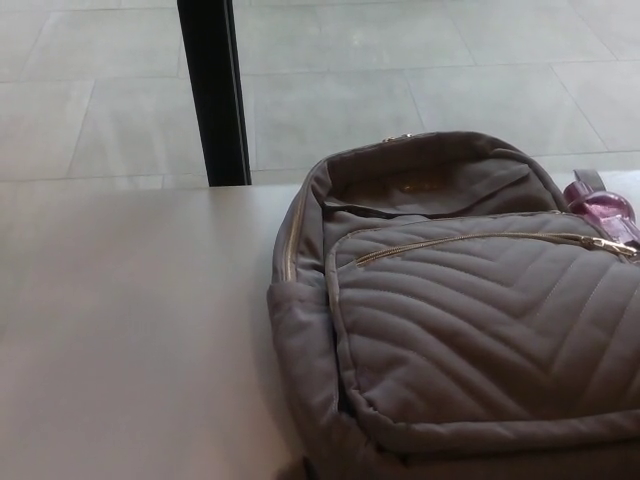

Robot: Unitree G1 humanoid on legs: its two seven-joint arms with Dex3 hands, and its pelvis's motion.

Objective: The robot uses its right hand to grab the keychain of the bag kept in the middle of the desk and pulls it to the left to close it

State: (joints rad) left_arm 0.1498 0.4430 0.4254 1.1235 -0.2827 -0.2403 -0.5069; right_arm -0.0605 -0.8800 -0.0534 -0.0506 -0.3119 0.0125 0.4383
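A grey quilted backpack (470,320) lies flat on the pale desk (130,330), filling the right half of the head view. Its front pocket zipper (470,240) runs in a gold line from left to right, with the gold pull (610,244) at the far right end. A purple keychain (600,205) shows just above that pull at the bag's right edge. The main compartment at the top gapes slightly. Neither of my hands shows in the view.
A black vertical post (213,90) stands behind the desk's far edge. Grey floor tiles (400,70) lie beyond. The bag runs off the picture at the right and bottom.
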